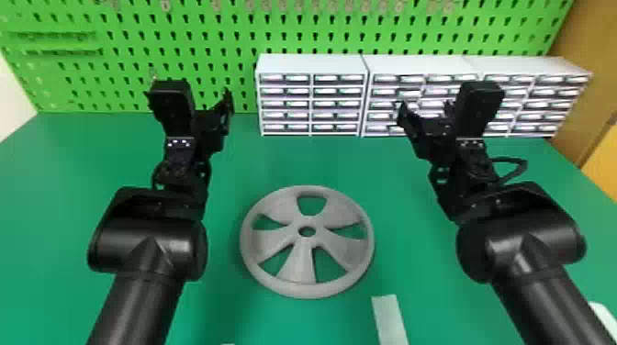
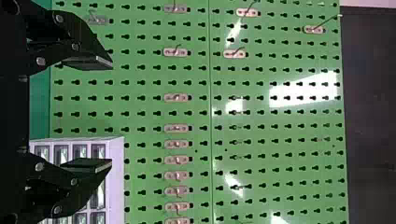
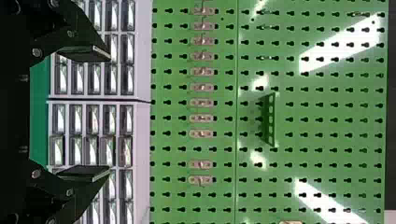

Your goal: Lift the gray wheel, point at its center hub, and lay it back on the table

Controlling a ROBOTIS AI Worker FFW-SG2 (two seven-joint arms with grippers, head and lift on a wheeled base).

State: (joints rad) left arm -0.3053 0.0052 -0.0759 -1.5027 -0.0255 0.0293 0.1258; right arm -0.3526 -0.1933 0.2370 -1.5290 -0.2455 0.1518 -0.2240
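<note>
Gray wheel [image 1: 300, 290] before us, lying flat on our green tabletop [image 1: 59, 174], we begin at its near side, where a pale flat strip [image 1: 389, 319] runs out past the bottom edge of the head view, a little to the right. Farther right, at the view's edge, we see part of a white object [image 1: 603, 314], too cut off for us to name. The wheel itself sits between our two arms, apart from both, its center hub [image 1: 306, 241] facing up with a round hole through it and broad spokes spreading to the rim. Beyond the wheel and off to its left, we hold our left gripper [image 1: 189, 94] with its jaws spread wide; beyond it and off to the right, our right gripper [image 1: 426, 111] has its jaws spread too, a broad gap between the flat black fingers. Past them, at the tabletop's far edge, white drawer units [image 1: 312, 64] stand side by side, from the middle toward the right. Behind these rises a green pegboard [image 1: 238, 34], where we make out rows of small clips [image 2: 176, 98] and a green bracket [image 3: 269, 119].
</note>
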